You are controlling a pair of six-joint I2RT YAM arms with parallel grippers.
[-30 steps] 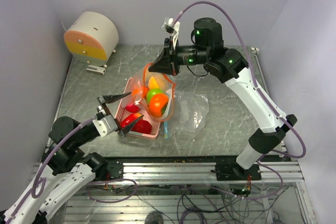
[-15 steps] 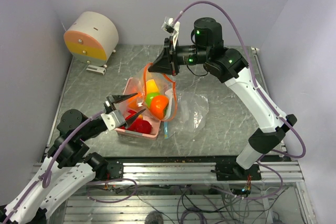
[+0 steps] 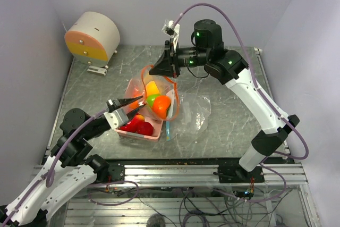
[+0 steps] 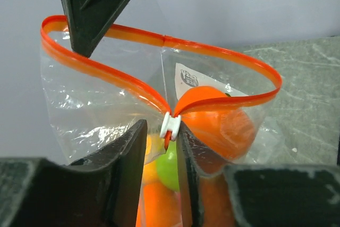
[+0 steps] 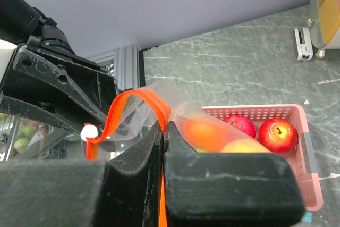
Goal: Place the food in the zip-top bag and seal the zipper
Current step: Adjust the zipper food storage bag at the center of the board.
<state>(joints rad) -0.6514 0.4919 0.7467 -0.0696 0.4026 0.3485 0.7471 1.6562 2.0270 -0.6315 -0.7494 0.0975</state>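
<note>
Top external cam: we see the right gripper (image 3: 155,70) clamped on the zip-top bag (image 3: 144,80) rim, holding it up by the pink basket (image 3: 139,136). An orange (image 4: 218,123) and green apple (image 4: 169,166) sit inside. Left gripper (image 4: 162,142) is narrow, w/ the white slider (image 4: 171,126) of the orange-red zipper (image 4: 106,71) at its tips; contact unclear. Red apples (image 5: 276,134) lie in the basket.

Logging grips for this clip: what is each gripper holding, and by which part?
Right gripper pinches the zip-top bag by its orange zipper strip. Left gripper brackets the white slider; whether it clamps it cannot be told.
</note>
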